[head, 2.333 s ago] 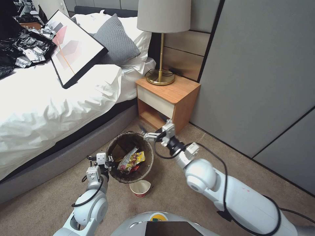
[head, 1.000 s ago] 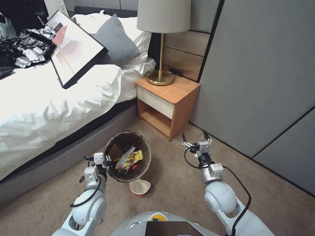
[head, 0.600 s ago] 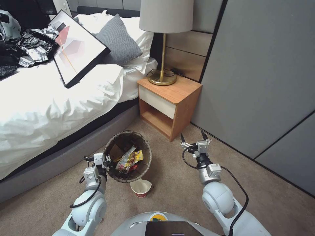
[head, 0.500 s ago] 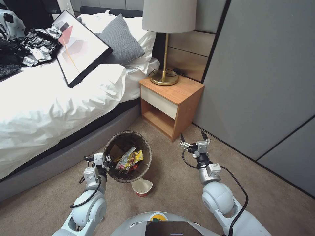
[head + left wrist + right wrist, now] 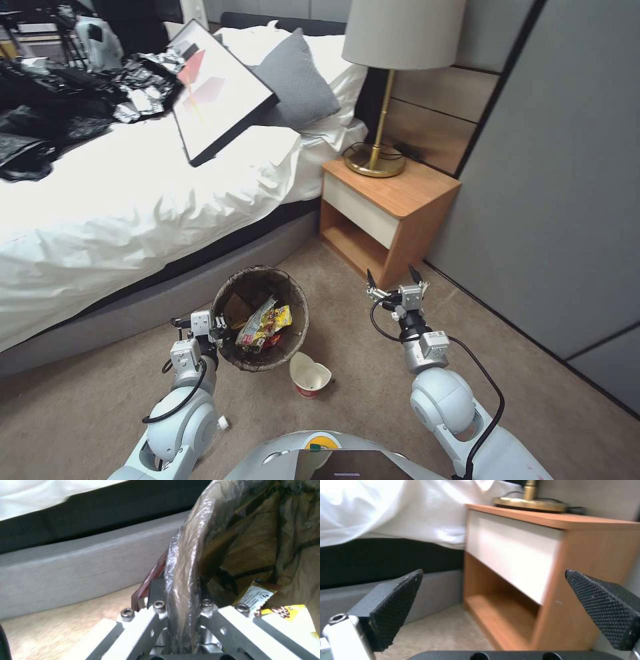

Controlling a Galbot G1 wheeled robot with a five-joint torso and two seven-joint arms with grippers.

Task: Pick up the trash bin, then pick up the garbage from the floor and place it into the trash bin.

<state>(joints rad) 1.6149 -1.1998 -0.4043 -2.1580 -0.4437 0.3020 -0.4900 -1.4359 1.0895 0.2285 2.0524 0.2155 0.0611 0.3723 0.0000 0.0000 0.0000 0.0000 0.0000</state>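
Left gripper clamped on the near-left rim of the trash bin; the wrist view has the liner-covered rim pinched between both fingers. Bin held just beside the bed base, mouth up, tilted slightly toward the robot. Inside: a yellow snack wrapper and a tan paper piece against the far-left wall.

Right gripper spread wide and empty, fingers pointing up and away toward the nightstand, hanging above bare carpet.

Remaining garbage in sight: the white cap of a bottle showing by the left forearm, and one noodle cup on the carpet, upright, open mouth turned up toward the camera, red base down. It lies touching or just short of the bin's near-right edge; cannot tell which.

Key relation: the cup sits between the two arms, nearer to the robot than the right gripper and to that gripper's left, low on the floor. The right arm is the free one, so probably the picker; it would have to draw back, swing inward and point down. Cup's long axis runs straight up, so a grasp across the rim looks workable.
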